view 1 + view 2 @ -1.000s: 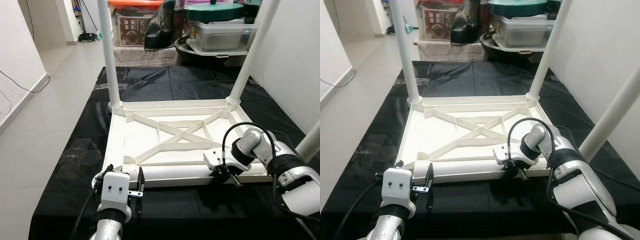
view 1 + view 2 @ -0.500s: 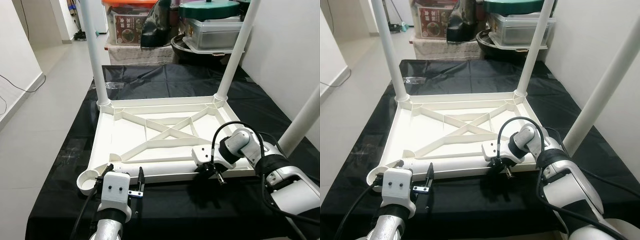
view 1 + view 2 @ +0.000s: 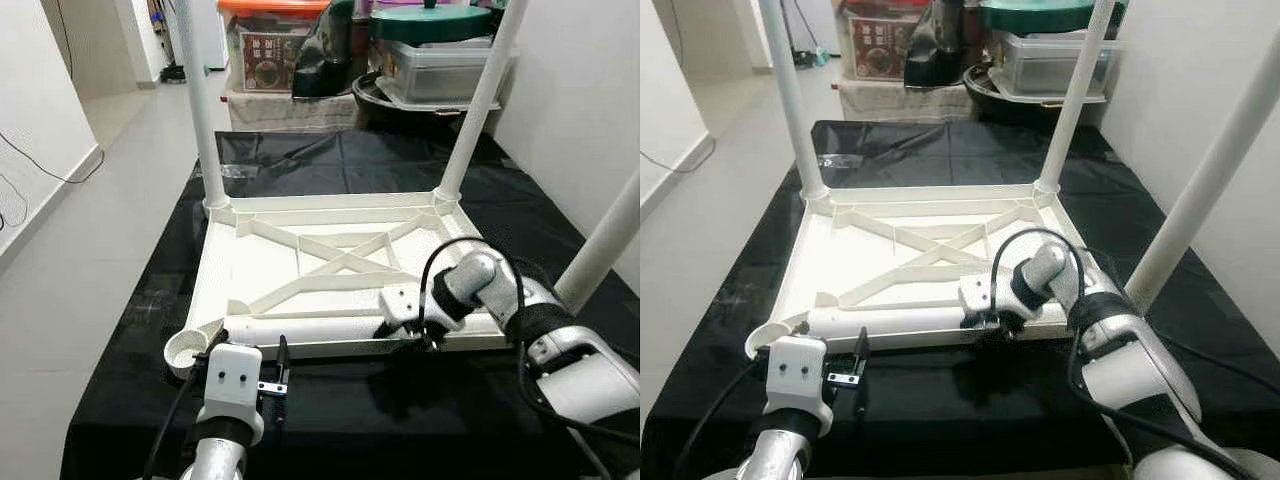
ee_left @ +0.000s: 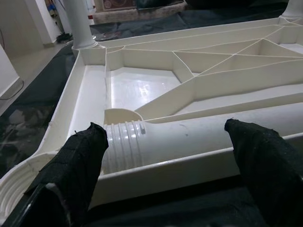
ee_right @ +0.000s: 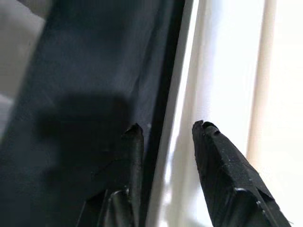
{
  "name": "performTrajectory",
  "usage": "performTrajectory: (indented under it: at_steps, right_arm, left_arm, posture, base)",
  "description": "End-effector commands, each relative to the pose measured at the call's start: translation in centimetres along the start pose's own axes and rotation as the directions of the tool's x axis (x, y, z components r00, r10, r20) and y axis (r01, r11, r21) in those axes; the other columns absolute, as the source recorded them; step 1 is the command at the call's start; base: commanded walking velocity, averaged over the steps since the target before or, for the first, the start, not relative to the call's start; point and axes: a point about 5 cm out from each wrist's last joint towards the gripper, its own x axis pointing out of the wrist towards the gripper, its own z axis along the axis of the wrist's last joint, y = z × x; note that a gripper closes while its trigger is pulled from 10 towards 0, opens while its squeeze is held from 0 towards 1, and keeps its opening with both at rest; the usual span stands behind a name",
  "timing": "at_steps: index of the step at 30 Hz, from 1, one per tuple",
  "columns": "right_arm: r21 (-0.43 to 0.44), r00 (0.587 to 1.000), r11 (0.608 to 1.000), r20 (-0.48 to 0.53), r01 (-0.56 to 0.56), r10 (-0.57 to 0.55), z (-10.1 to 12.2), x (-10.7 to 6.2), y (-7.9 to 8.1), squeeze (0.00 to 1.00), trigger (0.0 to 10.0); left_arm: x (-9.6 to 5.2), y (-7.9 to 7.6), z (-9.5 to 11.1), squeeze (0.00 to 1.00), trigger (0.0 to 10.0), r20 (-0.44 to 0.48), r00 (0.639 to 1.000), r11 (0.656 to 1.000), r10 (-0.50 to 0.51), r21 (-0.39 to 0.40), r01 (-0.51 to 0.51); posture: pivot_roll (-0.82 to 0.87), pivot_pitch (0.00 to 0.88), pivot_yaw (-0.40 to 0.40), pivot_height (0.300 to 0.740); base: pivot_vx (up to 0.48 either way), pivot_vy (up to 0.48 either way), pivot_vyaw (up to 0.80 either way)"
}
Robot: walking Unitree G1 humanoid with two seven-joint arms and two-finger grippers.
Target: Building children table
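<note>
Tabletop [image 3: 300, 270] lies upside down on a black sheet [image 3: 330, 160], two legs [image 3: 200, 110] standing at its far corners. A loose leg [image 3: 310, 330] rests along its near rim. Right gripper [image 5: 163, 130], fingers apart, straddles that rim; left gripper [image 4: 165, 142] hovers spread before the leg's threaded end. Storage boxes [image 3: 440, 60] crowd beyond.

One upturned white tabletop [image 3: 300, 270] lies on one black sheet [image 3: 330, 160]. Three legs stand upright in corners [image 3: 200, 110]; a fourth leg [image 3: 310, 330] lies flat. Two grippers.
</note>
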Motion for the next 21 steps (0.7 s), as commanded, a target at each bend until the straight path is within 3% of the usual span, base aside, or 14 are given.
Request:
performTrajectory:
  at_steps: [1,5,7,8,9,11,12,15,16,17,18,19,20,21]
  right_arm:
    - [0.009,1.000,1.000,0.029,0.004,-0.005,0.2,-0.6,-0.2,0.00,10.0]
    - [0.000,0.998,1.000,0.057,0.026,-0.026,0.8,-2.2,-0.7,0.00,10.0]
    - [-0.016,0.991,0.997,0.113,0.081,-0.078,1.9,-4.4,-1.3,0.00,10.0]
    - [-0.016,0.991,0.997,0.113,0.081,-0.078,1.9,-4.4,-1.3,0.00,10.0]
    - [-0.010,0.982,0.994,0.158,0.108,-0.105,2.6,-5.2,-1.6,0.00,10.0]
    - [0.035,0.921,0.984,0.348,0.176,-0.177,4.7,-6.7,-2.5,0.00,10.0]
    - [0.035,0.921,0.984,0.348,0.176,-0.177,4.7,-6.7,-2.5,0.00,10.0]
    - [0.163,0.758,0.960,0.589,0.227,-0.279,6.7,-7.2,-3.9,0.00,10.0]
    - [0.222,0.673,0.939,0.655,0.264,-0.344,7.3,-6.9,-4.4,0.00,10.0]
    - [0.222,0.673,0.939,0.655,0.264,-0.344,7.3,-6.9,-4.4,0.00,10.0]
    - [0.282,0.583,0.911,0.702,0.301,-0.409,7.7,-6.7,-4.8,0.00,10.0]
    - [0.282,0.583,0.911,0.702,0.301,-0.409,7.7,-6.7,-4.8,0.00,10.0]
    - [0.357,0.537,0.878,0.695,0.319,-0.478,7.8,-5.6,-5.1,0.00,10.0]
    - [0.357,0.537,0.878,0.695,0.319,-0.478,7.8,-5.6,-5.1,0.00,10.0]
  left_arm:
    - [0.1,-0.2,-0.1,0.00,10.0,-0.004,1.000,1.000,0.003,-0.022,-0.003]
    - [0.1,-0.2,0.0,0.00,10.0,-0.004,1.000,1.000,0.002,-0.023,-0.002]
    - [0.2,-0.1,0.0,0.00,10.0,-0.003,1.000,1.000,-0.002,-0.022,0.002]
    - [0.2,-0.1,0.0,0.00,10.0,-0.003,1.000,1.000,-0.002,-0.022,0.002]
    - [0.3,-0.1,0.0,0.00,10.0,-0.003,1.000,1.000,-0.005,-0.023,0.005]
    - [0.3,-0.1,0.3,0.00,10.0,0.002,1.000,0.999,-0.017,-0.032,0.017]
    - [0.3,-0.1,0.3,0.00,10.0,0.002,1.000,0.999,-0.017,-0.032,0.017]
    - [0.6,0.1,1.2,0.00,10.0,0.000,0.996,0.991,-0.094,-0.097,0.094]
    - [0.7,0.4,1.6,0.00,10.0,-0.003,0.992,0.986,-0.130,-0.110,0.129]
    - [0.7,0.4,1.6,0.00,10.0,-0.003,0.992,0.986,-0.130,-0.110,0.129]
    - [0.7,0.6,2.0,0.00,10.0,-0.006,0.987,0.980,-0.161,-0.115,0.160]
    - [0.7,0.6,2.0,0.00,10.0,-0.006,0.987,0.980,-0.161,-0.115,0.160]
    - [0.7,1.0,2.5,0.00,10.0,-0.005,0.981,0.972,-0.194,-0.139,0.192]
    - [0.7,1.0,2.5,0.00,10.0,-0.005,0.981,0.972,-0.194,-0.139,0.192]
  posture:
    - [0.02,0.020,-0.051,0.740]
    - [0.02,0.016,-0.051,0.740]
    - [0.01,0.011,-0.046,0.740]
    - [0.01,0.011,-0.046,0.740]
    - [0.01,0.010,-0.045,0.740]
    - [0.01,0.007,-0.044,0.740]
    - [0.01,0.007,-0.044,0.740]
    - [0.02,0.003,-0.044,0.740]
    - [0.03,0.003,-0.045,0.740]
    - [0.03,0.003,-0.045,0.740]
    - [0.03,0.003,-0.045,0.740]
    - [0.03,0.003,-0.045,0.740]
    - [0.05,0.004,-0.045,0.740]
    - [0.05,0.004,-0.045,0.740]
  base:
    - [0.000,0.000,0.00]
    - [0.000,0.000,0.00]
    - [0.000,0.000,0.00]
    - [0.000,0.000,0.00]
    - [0.000,0.000,0.00]
    - [0.000,0.000,0.00]
    - [0.000,0.000,0.00]
    - [0.000,0.000,0.00]
    - [0.000,0.000,0.00]
    - [0.000,0.000,0.00]
    - [0.000,0.000,0.00]
    - [0.000,0.000,0.00]
    - [0.000,0.000,0.00]
    - [0.000,0.000,0.00]
